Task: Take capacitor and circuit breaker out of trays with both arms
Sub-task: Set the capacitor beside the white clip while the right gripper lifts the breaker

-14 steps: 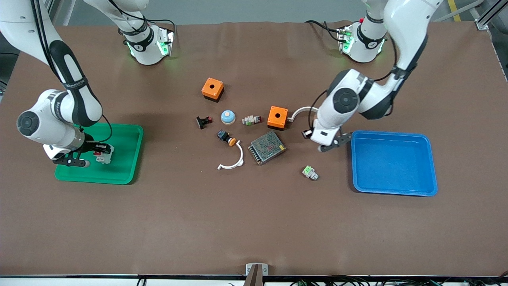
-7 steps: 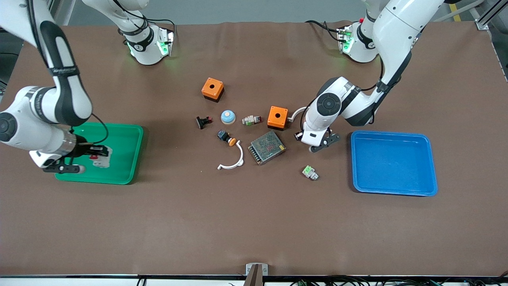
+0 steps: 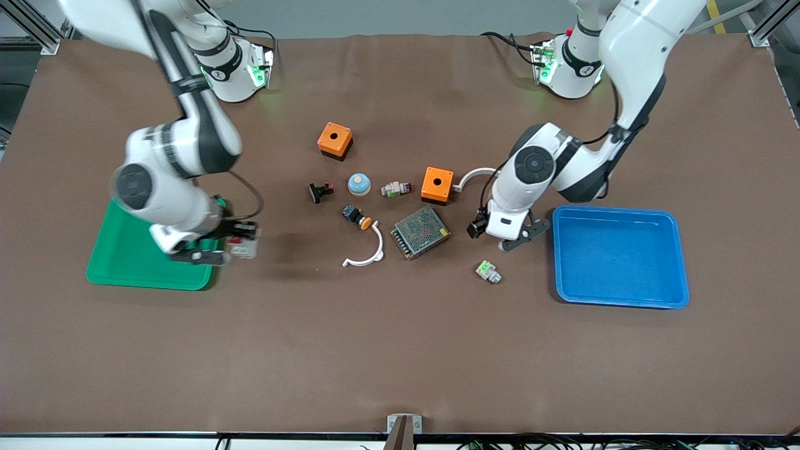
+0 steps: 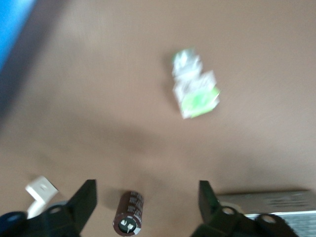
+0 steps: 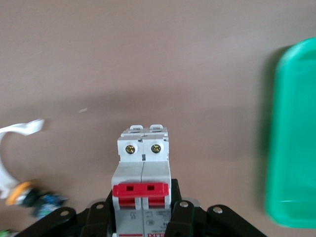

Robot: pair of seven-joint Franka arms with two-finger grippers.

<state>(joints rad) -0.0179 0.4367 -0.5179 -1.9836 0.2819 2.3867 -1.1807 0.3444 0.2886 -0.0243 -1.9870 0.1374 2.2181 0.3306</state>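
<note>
The left gripper (image 3: pixel 507 240) hangs low over the brown bench (image 3: pixel 400 350) right of centre in the front view, between the metal mesh-covered box (image 3: pixel 420 232) and the blue tray (image 3: pixel 620 256), its fingers (image 4: pixel 81 207) spread wide. In the left wrist view the capacitor (image 4: pixel 129 220), a small dark cylinder, lies on the bench in the gap between those fingers, touching neither; the white-and-green connector (image 4: pixel 195 90) lies on the bench a little way from the gripper, and in the front view it sits just below the gripper. The right gripper (image 3: pixel 232 240), at the left of the front view, is pinching the breaker (image 5: pixel 142 185), its fingers pressed against the sides of the white block so that the red switch levers and two screw terminals stick out past the fingertips. Gripper and breaker are over bare bench just beside the green tray's (image 3: pixel 125 262) edge that faces the parts in the middle of the bench, the tray itself showing at the right edge of the right wrist view.
</note>
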